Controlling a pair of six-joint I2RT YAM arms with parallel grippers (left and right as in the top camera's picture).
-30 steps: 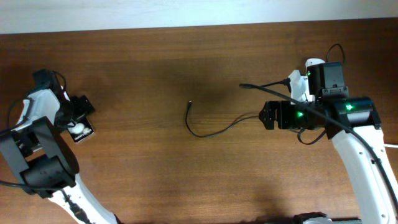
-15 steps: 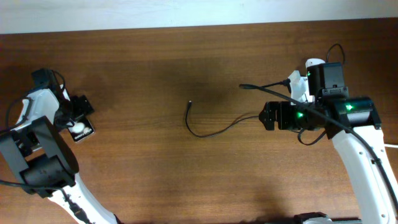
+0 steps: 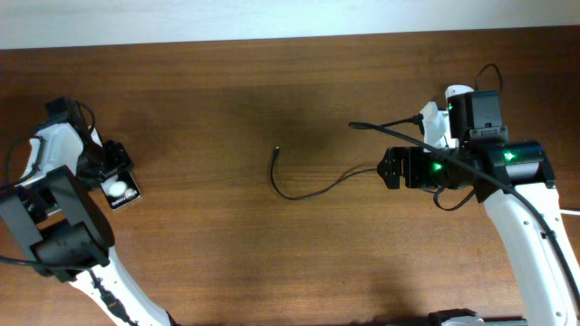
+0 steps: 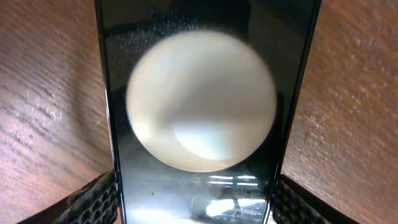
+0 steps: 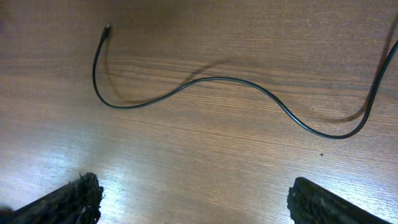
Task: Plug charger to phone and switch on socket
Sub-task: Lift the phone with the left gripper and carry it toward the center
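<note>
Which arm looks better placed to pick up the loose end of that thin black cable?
Right, probably: the right claw is open beside the charger cable, connector tip in its wrist view. The left claw is far off, closed on the phone.

Reaches away from the near-left corner with the left arm (image 3: 59,217), wrist bent right, and presses the fingers (image 4: 93,199) of the left gripper (image 3: 116,181) against both long edges of the phone (image 4: 199,124). Stretches the right arm (image 3: 526,244) up from the near right, wrist turned left. Holds the right gripper (image 5: 196,208) angled downward, fingers (image 5: 65,202) spread well apart.
</note>
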